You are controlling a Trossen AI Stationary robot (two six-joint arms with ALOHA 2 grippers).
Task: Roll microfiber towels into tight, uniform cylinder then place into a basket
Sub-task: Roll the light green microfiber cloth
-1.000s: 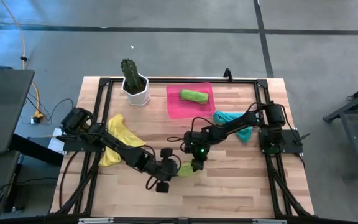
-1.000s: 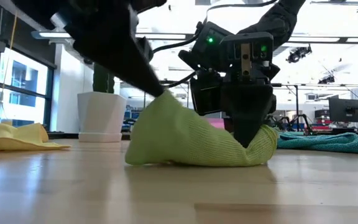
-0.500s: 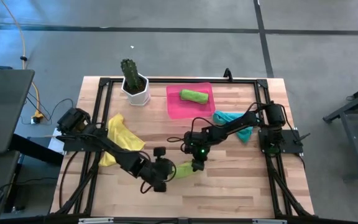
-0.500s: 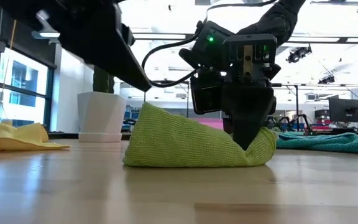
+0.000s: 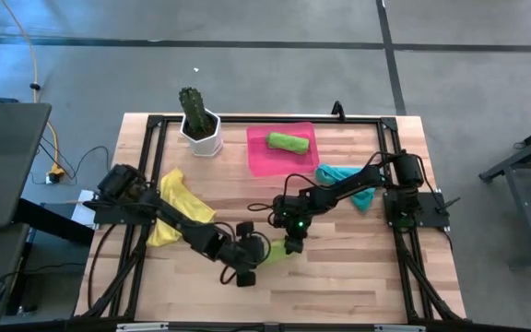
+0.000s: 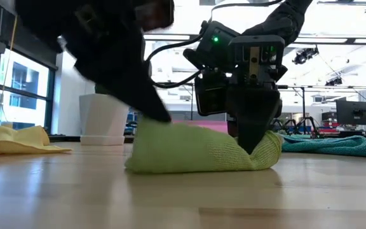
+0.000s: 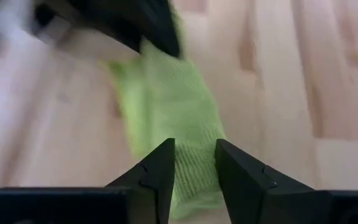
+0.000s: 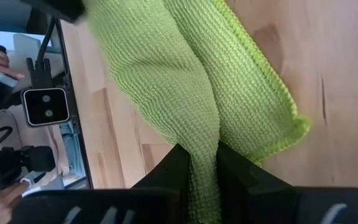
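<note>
We see the lime green towel (image 6: 199, 149) lying near the table's front edge, its long axis running left to right between the arms. The left gripper (image 7: 194, 165) seems partly open, astride its left end. The right gripper (image 8: 199, 163) is pinched shut on the right end. Farther back, the basket (image 5: 258, 157) holds one rolled towel (image 5: 287, 142).

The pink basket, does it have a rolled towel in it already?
Yes, one rolled green towel lies inside the pink basket in the view from above.
</note>
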